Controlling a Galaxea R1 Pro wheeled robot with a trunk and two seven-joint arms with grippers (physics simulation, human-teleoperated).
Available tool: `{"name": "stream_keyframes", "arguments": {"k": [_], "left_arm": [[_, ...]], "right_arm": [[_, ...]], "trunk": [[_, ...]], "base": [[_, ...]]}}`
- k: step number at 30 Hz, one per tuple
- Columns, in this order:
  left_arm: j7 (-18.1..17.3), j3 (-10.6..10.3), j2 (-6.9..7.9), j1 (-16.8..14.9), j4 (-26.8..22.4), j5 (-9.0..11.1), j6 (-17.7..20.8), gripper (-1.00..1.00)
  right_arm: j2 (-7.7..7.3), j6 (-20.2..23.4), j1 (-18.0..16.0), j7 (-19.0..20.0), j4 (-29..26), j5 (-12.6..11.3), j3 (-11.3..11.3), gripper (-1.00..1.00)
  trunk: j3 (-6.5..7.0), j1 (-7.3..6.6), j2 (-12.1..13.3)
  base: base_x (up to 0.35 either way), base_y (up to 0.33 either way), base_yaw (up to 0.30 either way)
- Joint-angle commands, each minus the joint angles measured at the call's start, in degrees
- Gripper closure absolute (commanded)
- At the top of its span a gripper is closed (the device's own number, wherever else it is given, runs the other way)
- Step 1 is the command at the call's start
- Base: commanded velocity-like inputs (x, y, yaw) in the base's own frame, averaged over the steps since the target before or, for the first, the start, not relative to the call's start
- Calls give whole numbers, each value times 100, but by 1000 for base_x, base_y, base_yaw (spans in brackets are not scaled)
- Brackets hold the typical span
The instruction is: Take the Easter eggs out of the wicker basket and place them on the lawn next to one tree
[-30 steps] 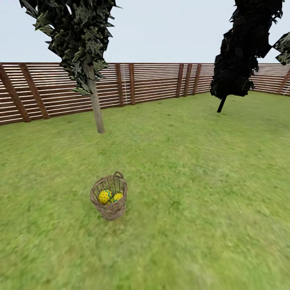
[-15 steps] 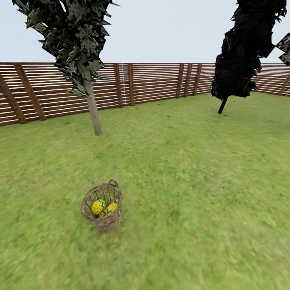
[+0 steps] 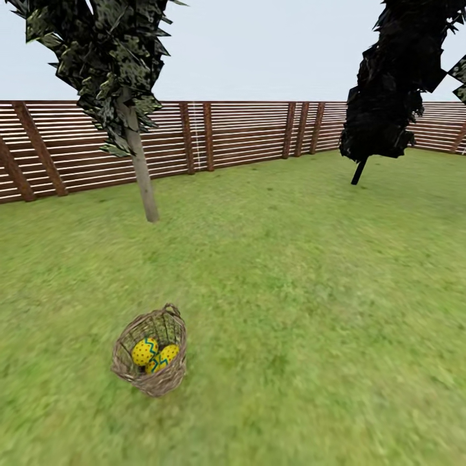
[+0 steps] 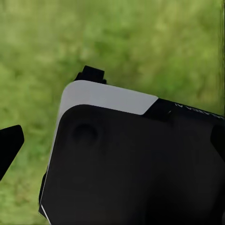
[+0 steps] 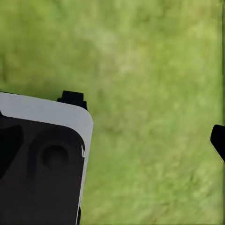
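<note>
Wicker basket (image 3: 150,359) sits lower left on lawn (image 3: 310,291), Easter eggs (image 3: 154,354) inside. Tree (image 3: 139,171) upper left, well apart. Jaws: open. Risk: robot base bumps basket, eggs roll out.

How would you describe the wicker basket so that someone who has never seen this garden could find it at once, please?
Start at the brown slatted fence and find the tree with the bare pale trunk in front of it. Come straight toward the camera across the lawn to the wicker basket, which stands alone on the grass. It is round and open-woven, and yellow Easter eggs show inside it.
</note>
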Motion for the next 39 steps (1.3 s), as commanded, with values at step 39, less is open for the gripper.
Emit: {"name": "stream_keyframes", "arguments": {"k": [39], "left_arm": [[-1, 42, -32, -6, -1, 80, 16, -100]], "right_arm": [[16, -15, -6, -30, 32, 52, 26, -100]], "trunk": [[-5, 3, -3]], "base": [[235, -91, 229]]}}
